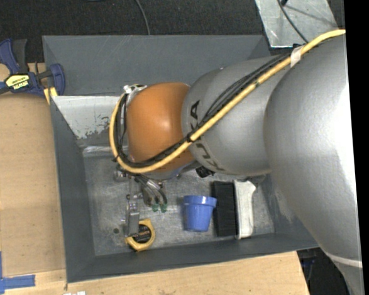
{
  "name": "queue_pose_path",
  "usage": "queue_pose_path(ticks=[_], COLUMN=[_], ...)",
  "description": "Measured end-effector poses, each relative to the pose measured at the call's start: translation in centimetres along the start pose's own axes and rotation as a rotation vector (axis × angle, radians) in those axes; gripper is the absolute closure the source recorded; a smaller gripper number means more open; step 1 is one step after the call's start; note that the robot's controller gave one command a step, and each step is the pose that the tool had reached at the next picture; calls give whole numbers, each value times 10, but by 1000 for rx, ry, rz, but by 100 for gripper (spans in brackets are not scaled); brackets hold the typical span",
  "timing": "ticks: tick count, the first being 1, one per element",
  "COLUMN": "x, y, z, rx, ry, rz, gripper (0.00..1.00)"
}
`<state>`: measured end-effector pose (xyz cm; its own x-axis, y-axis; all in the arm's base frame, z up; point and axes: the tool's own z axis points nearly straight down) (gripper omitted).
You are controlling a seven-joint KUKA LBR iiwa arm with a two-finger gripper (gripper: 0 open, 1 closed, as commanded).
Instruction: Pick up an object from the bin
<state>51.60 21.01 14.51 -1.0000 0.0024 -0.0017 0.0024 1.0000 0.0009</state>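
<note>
Whether the gripper (pixel 136 211) is open or closed cannot be told. A yellow tape measure (pixel 141 236) lies just at its 6 o'clock and a blue cup (pixel 197 213) at 3. It should drop straight, centred on the tape measure and clear of the bin (pixel 75 202) wall.

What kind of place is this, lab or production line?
Probably a lab bin-picking test cell: a robot arm reaches into a grey bin holding mismatched odds: a blue cup, a yellow tape measure and a black-and-white block.
</note>
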Motion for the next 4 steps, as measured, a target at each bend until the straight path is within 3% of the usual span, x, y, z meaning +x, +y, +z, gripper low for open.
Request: queue_pose_path(ticks=[1,2,3,4], x=[0,30,30,28], y=[0,-24,-24,-25], z=[0,69,69,25], rx=[0,-3,-3,2], ry=[0,-1,-1,5], rz=[1,-164,-163,-180], gripper=[0,100,100,100])
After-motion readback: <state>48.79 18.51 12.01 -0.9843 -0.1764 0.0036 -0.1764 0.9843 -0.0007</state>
